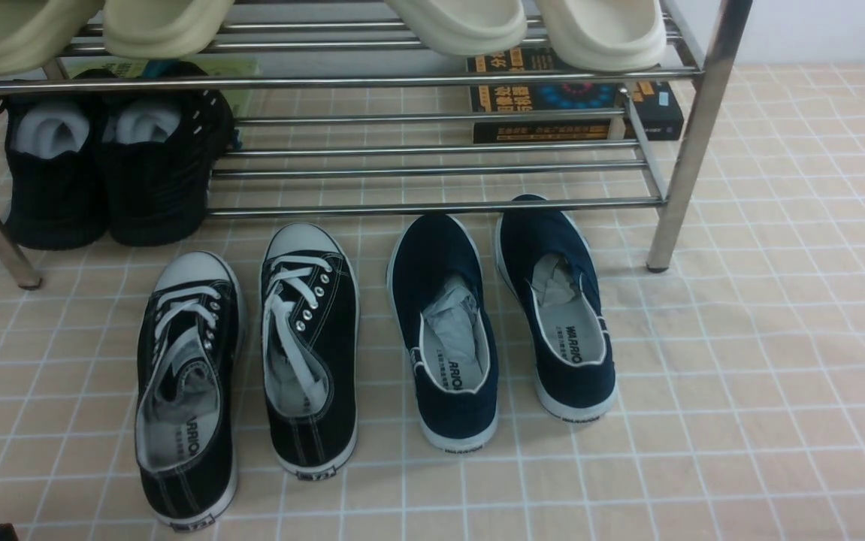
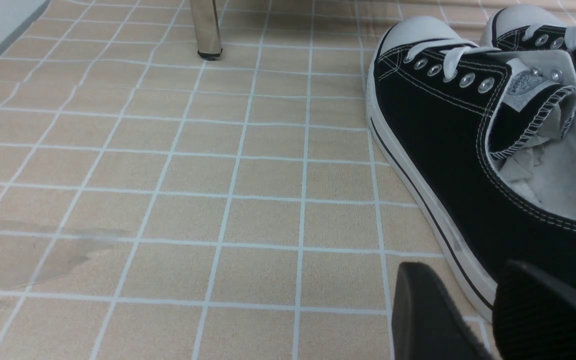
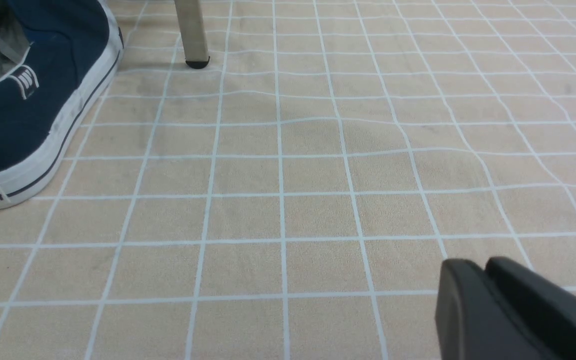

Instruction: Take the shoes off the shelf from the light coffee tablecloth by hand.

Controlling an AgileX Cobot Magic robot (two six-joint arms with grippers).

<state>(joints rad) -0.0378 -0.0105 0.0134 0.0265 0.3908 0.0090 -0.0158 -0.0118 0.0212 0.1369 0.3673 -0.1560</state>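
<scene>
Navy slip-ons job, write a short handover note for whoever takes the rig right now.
Left claw: open, empty, low beside the black lace-up sneakers.
Right claw: fingers nearly together, nothing between them, over bare light coffee tablecloth.
Shoes: both navy slip-ons stand side by side on the cloth, toes at the front of the shelf, off its rods.
Done: shoes are off the shelf.
Left: apparently nothing; just pull the arms back.

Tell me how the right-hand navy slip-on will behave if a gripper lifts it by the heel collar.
The navy slip-on looks like soft canvas, so the collar probably flexes. Its paper stuffing should help it keep shape. The flat rubber sole suggests it won't roll.
</scene>
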